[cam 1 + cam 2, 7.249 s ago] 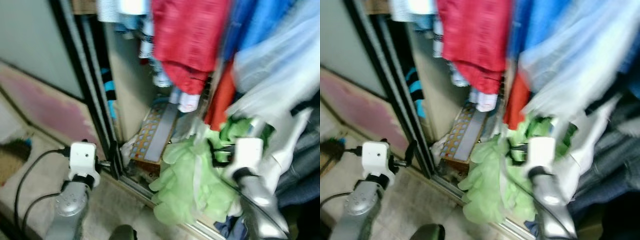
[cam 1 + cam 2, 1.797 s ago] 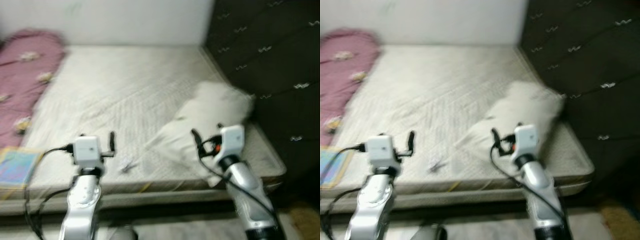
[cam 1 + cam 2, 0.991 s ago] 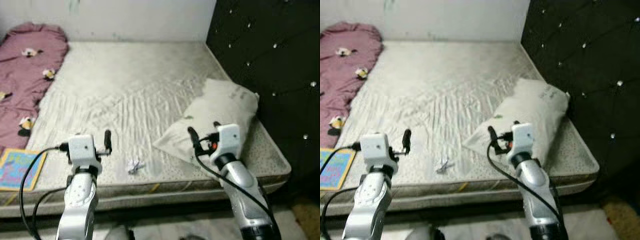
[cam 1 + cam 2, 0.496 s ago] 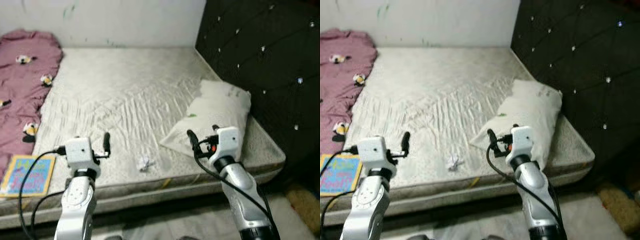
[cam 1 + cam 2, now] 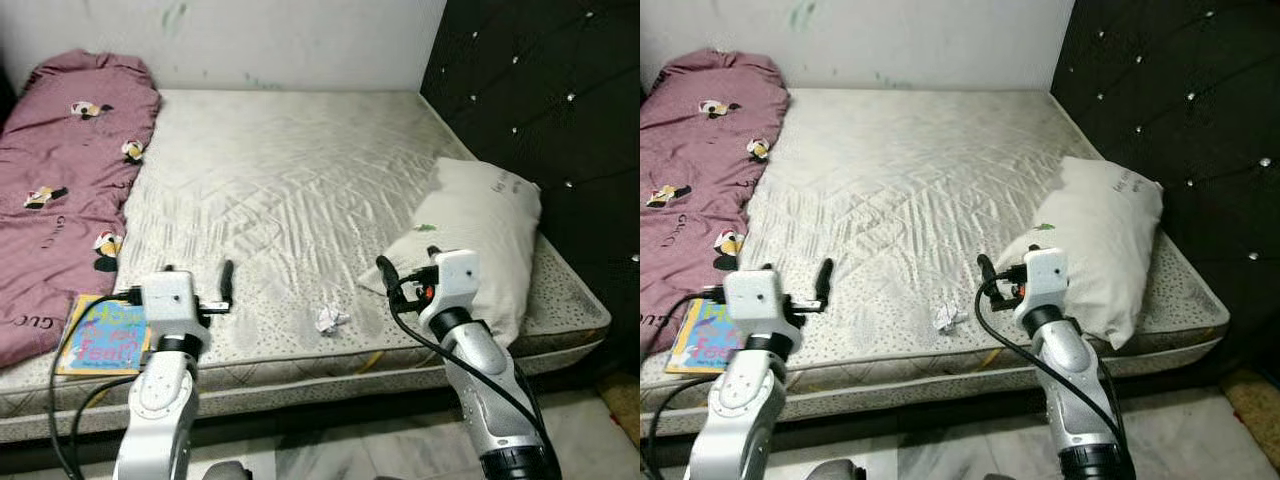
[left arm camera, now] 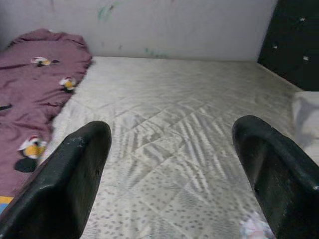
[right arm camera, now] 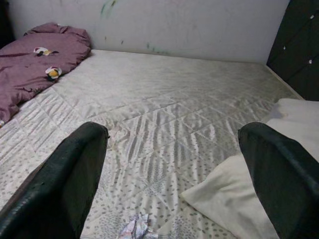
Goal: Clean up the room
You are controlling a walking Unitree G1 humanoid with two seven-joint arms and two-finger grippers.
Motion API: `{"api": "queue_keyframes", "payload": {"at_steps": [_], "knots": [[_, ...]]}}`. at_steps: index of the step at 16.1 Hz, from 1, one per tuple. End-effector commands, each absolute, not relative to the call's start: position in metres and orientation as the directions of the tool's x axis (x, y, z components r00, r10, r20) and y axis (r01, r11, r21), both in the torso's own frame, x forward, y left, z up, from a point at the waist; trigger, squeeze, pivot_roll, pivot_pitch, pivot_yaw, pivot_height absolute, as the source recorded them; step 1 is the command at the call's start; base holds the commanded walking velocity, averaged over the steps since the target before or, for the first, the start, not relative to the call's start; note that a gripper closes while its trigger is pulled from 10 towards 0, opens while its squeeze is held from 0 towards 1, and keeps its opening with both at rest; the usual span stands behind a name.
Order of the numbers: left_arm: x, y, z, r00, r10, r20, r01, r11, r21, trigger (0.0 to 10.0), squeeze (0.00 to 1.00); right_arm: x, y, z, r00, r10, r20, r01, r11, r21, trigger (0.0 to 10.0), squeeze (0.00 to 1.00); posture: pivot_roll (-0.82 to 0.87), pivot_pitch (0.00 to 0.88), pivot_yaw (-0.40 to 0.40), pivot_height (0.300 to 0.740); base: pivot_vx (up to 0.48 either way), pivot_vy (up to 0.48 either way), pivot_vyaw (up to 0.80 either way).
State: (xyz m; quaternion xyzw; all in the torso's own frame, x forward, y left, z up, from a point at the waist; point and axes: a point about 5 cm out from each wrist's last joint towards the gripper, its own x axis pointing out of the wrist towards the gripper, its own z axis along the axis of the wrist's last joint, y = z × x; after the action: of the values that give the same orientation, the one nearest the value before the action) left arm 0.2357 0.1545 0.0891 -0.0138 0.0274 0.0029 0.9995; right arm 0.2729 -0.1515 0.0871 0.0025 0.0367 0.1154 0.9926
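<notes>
Crumpled white paper scrap [image 5: 330, 319] lies near quilted grey mattress [image 5: 290, 180] front edge, between wide-open, empty left gripper [image 6: 174, 184] and right gripper [image 7: 179, 184], white pillow [image 5: 480, 240] beside.

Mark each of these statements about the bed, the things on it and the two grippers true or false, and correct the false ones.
1. The crumpled white paper scrap lies near the front edge of the quilted grey-white mattress. True.
2. The white pillow is at the mattress's left side. False: it lies on the right, by the black tufted headboard.
3. The right gripper holds the paper. False: it is open and empty.
4. The colourful picture book lies beside the maroon patterned blanket. True.
5. The left gripper is open. True.
</notes>
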Motion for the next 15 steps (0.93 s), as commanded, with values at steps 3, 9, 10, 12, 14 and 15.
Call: {"api": "queue_keyframes", "payload": {"at_steps": [3,9,10,12,14,15], "knots": [[0.2365,0.1506,0.0934,0.999,-0.014,-0.041,0.013,0.999,-0.042,10.0,0.0,0.2727,-0.161,0.0869,0.978,0.195,-0.076,-0.196,0.98,-0.008,10.0,0.0,-0.01,0.0,-0.059,0.74,0.311,0.0,0.0],[0.2374,0.1489,0.092,0.999,-0.009,-0.051,0.008,1.0,-0.026,10.0,0.0,0.2723,-0.1623,0.085,0.978,0.188,-0.085,-0.189,0.982,-0.003,10.0,0.0,-0.01,0.0,-0.058,0.74,0.209,0.0,0.0],[0.2378,0.1492,0.0923,0.999,-0.005,-0.05,0.004,1.0,-0.018,10.0,0.0,0.2728,-0.1629,0.0852,0.979,0.187,-0.084,-0.187,0.982,-0.003,10.0,0.0,-0.01,0.0,-0.058,0.74,0.0,0.0,0.0],[0.2393,0.1505,0.0919,0.999,0.009,-0.051,-0.01,1.0,-0.018,10.0,0.0,0.2734,-0.1628,0.0858,0.979,0.187,-0.083,-0.189,0.982,-0.02,10.0,0.0,-0.01,0.0,-0.057,0.74,0.0,0.0,0.0],[0.2397,0.1505,0.0921,0.999,0.009,-0.051,-0.01,1.0,-0.015,10.0,0.0,0.2734,-0.1624,0.0856,0.979,0.187,-0.083,-0.19,0.982,-0.023,10.0,0.0,-0.01,0.0,-0.056,0.74,0.0,0.0,0.24],[0.2401,0.1505,0.0923,0.999,0.009,-0.05,-0.009,1.0,-0.012,10.0,0.0,0.2734,-0.1623,0.0853,0.978,0.188,-0.084,-0.191,0.981,-0.027,10.0,0.0,-0.01,0.0,-0.056,0.74,0.0,0.0,0.8]]}}
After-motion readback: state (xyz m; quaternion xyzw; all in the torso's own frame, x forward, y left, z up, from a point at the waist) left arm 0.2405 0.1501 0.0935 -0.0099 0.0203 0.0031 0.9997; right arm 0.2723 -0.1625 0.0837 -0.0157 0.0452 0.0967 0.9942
